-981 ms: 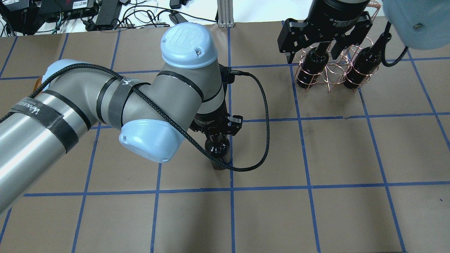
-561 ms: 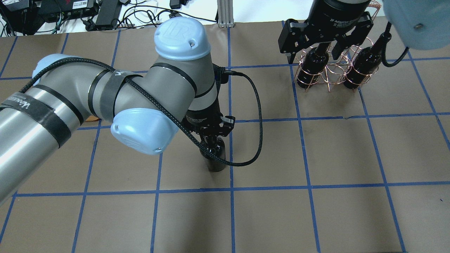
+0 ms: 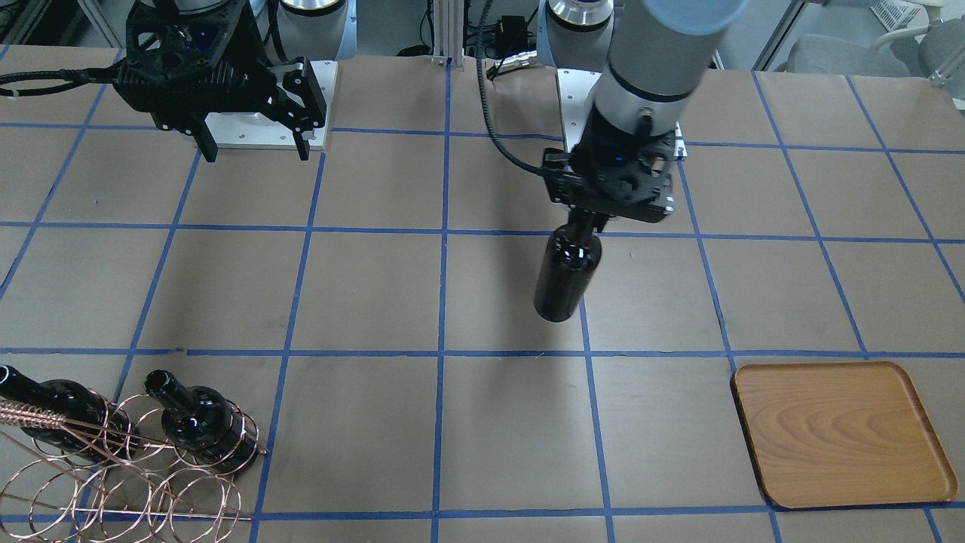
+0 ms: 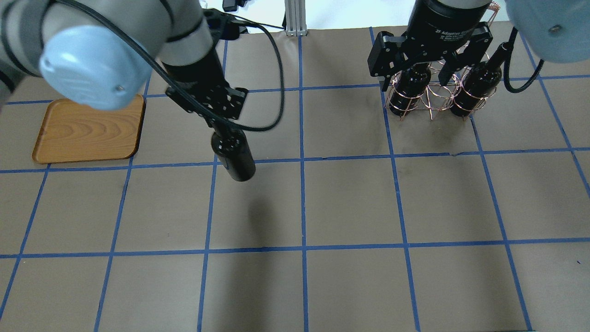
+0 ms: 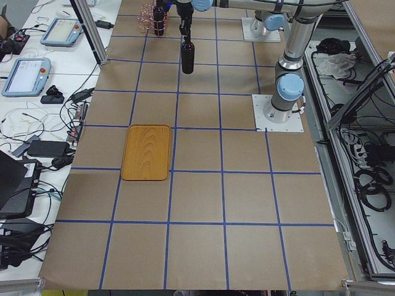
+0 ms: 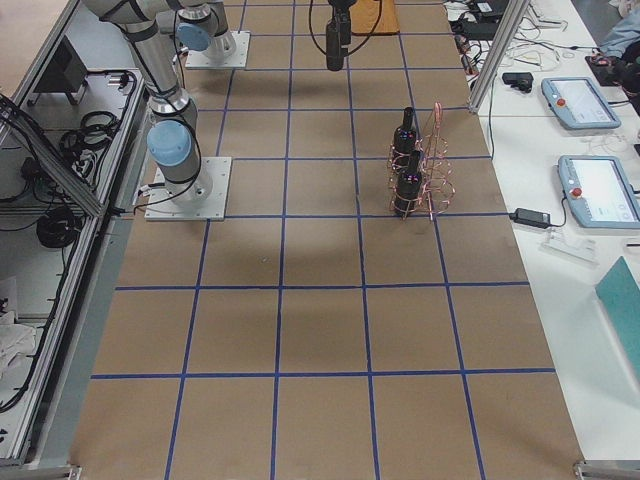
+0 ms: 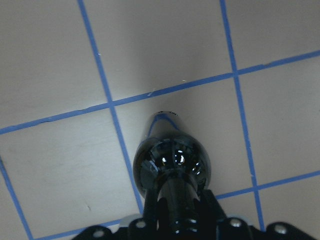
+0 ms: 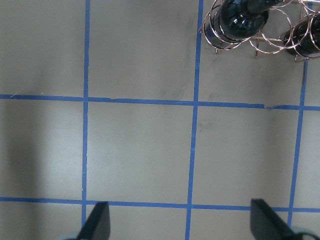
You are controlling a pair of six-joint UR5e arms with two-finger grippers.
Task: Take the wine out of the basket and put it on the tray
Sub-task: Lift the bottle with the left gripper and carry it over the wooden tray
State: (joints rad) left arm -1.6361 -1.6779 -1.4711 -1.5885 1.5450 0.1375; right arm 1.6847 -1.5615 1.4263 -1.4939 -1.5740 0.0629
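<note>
My left gripper (image 4: 217, 123) is shut on the neck of a near-black wine bottle (image 4: 234, 156) and holds it hanging upright above the table; the front view shows the gripper (image 3: 585, 220) and the bottle (image 3: 567, 273), and the left wrist view shows the bottle (image 7: 172, 162) from above. The wooden tray (image 4: 87, 131) lies right of the bottle in the front view (image 3: 840, 434), bare. The copper wire basket (image 4: 431, 99) holds two more bottles (image 4: 408, 90) (image 4: 477, 87). My right gripper (image 3: 255, 147) is open and empty, high above the table near the basket.
The table is brown paper with a blue tape grid. The right wrist view shows the basket (image 8: 260, 37) ahead of the open fingers (image 8: 97, 222). Cables and electronics (image 4: 92, 14) lie past the far edge. The left arm's cable (image 4: 272, 69) loops beside the held bottle.
My left arm has swung left and away from the robot with the bottle, toward the tray, which it no longer covers. The right gripper has stayed near the basket.
</note>
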